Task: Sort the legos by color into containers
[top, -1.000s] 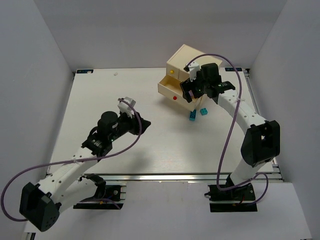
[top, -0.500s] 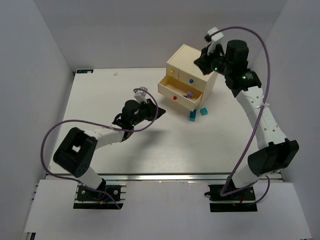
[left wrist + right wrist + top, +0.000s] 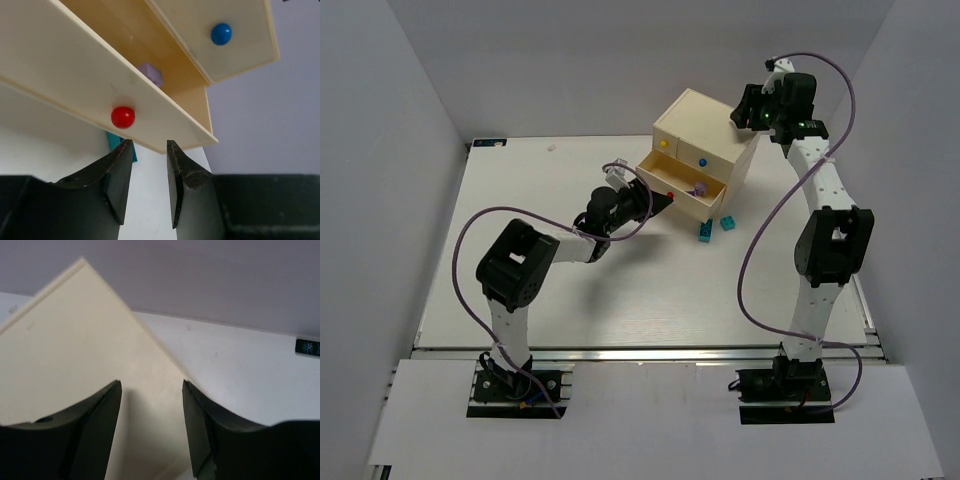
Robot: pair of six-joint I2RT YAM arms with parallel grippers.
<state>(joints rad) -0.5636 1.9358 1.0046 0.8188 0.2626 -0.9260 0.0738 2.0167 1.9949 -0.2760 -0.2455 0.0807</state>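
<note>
The cream chest (image 3: 695,128) stands at the back of the table. Its bottom drawer (image 3: 660,184), with a red knob (image 3: 669,195), is pulled out and holds a lilac lego (image 3: 700,187). Two teal legos (image 3: 704,231) lie on the table by the chest. My left gripper (image 3: 661,200) is open and empty, right at the drawer front. The left wrist view shows the red knob (image 3: 123,117), the lilac lego (image 3: 151,74), a blue knob (image 3: 221,34) and a teal lego (image 3: 115,142) past my left gripper (image 3: 150,146). My right gripper (image 3: 743,112) is open and empty above the chest's back right corner, with the chest top (image 3: 75,345) below my right gripper (image 3: 150,386).
A yellow knob (image 3: 663,143) and a blue knob (image 3: 701,160) mark the two upper drawers, both shut. White walls close in the table on three sides. The second teal lego (image 3: 727,223) lies just right of the first.
My left arm has stretched right, bringing its gripper up to the red-knob drawer front. My right gripper has risen from the open drawer to above the chest's back corner.
</note>
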